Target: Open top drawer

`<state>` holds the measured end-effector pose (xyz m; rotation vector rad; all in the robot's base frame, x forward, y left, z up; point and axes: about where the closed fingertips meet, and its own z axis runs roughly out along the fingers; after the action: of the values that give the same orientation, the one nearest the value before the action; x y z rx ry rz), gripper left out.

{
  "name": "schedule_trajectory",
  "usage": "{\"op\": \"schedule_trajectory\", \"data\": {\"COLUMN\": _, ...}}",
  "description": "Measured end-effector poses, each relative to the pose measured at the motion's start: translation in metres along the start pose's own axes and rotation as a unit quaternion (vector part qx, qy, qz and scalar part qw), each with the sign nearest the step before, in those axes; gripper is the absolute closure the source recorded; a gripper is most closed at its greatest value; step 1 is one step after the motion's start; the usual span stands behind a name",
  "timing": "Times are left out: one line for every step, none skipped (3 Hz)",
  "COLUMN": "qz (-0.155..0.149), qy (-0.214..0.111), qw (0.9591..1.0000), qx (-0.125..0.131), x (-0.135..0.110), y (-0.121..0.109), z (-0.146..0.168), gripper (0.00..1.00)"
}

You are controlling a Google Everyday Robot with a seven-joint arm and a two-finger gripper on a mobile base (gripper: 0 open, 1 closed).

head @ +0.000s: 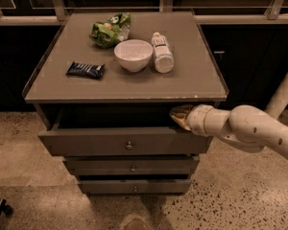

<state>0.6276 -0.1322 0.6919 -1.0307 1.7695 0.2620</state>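
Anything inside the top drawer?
The top drawer stands partly out; the exposed strip is dark, no contents visible. The cabinet top covers the rest. The gripper is at its right rim.

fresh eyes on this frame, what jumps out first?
The top drawer stands partly pulled out, with a dark gap above its front panel. A pale arm reaches in from the right, its gripper at the right end of that drawer's upper edge, just under the cabinet top. On top sit a white bowl, a bottle lying to its right, a green bag and a dark packet.
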Motion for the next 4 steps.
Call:
{"op": "schedule_trajectory", "data": {"qz": -0.002, "qy": 0.016, "qw": 0.9992, "qx": -0.036, "x": 0.011, "y": 0.017, "z": 0.01, "gripper": 1.0}}
{"op": "schedule_trajectory", "data": {"qz": -0.004, "qy": 0.018, "qw": 0.9985, "qx": -0.052, "x": 0.012, "y": 0.022, "z": 0.01, "gripper": 1.0}}
{"op": "schedule_trajectory", "data": {"qz": -0.004, "qy": 0.018, "qw": 0.9985, "qx": -0.052, "x": 0.01, "y": 0.021, "z": 0.009, "gripper": 1.0}}
{"op": "schedule_trajectory", "data": {"qz": -0.006, "qy": 0.022, "qw": 0.9979, "qx": -0.061, "x": 0.011, "y": 0.029, "z": 0.004, "gripper": 1.0}}
